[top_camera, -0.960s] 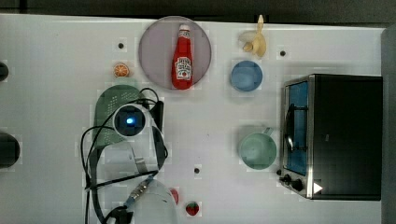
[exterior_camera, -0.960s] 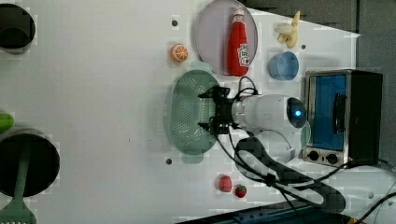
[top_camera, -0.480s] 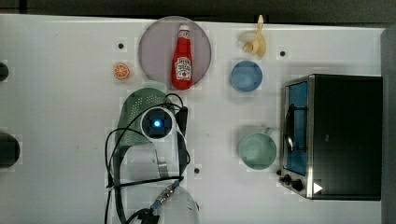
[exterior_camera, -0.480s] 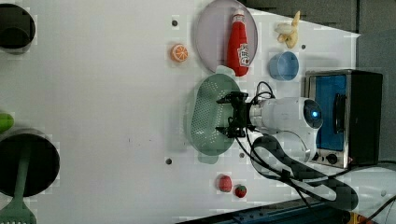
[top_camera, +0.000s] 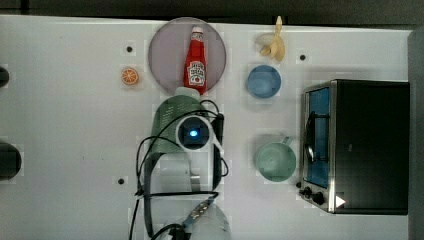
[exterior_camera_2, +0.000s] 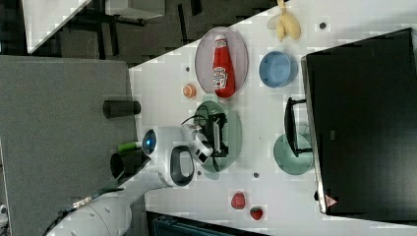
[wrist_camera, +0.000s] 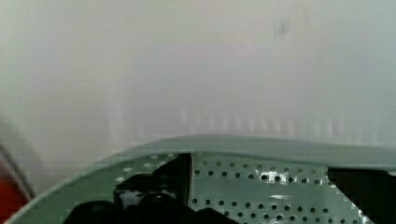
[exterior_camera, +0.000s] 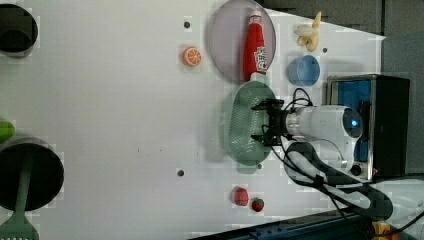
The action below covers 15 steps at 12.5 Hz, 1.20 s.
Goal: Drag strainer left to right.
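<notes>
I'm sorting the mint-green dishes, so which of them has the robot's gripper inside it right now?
The oblong perforated strainer: the open gripper sits inside it. The round handled mug stands apart by the oven.

Robot lab posing as a kitchen, white bench (top_camera: 60, 150) with bolt holes, toy fruit, toaster oven (top_camera: 357, 145) at 3 o'clock, foam padding beyond the edge

Three overhead views of one table (top_camera: 60, 150); close wrist view.

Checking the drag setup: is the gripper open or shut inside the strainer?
Open. In the left view the gripper has its fingers spread wide apart over the holed floor of the strainer.
</notes>
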{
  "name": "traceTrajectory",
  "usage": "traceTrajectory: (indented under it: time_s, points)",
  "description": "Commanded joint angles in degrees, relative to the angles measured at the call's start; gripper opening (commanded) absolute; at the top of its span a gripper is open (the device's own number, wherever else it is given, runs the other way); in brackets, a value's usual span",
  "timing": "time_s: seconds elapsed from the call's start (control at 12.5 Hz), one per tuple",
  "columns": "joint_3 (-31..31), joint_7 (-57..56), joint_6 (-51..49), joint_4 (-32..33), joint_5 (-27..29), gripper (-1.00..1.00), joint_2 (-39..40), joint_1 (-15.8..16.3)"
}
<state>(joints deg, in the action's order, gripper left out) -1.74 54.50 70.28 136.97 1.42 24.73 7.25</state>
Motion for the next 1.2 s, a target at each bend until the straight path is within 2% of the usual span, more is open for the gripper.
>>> traceTrajectory:
  time_s: [0.08, 0.72, 0.96, 1.2]
  points:
    - [-4.1, -8.0, -0.4, 1.2, -0.2, 1.00, -1.0, -0.6]
    - [-13.6, -18.0, -0.2, 1.3, -0.3, 1.00, -1.0, -0.8]
    - [-13.2, -20.5, -0.6, 0.7, -0.6, 1.00, -2.2, -0.8]
    - [-9.5, -30.2, -5.0, 0.6, -0.6, 1.00, -9.0, -0.8]
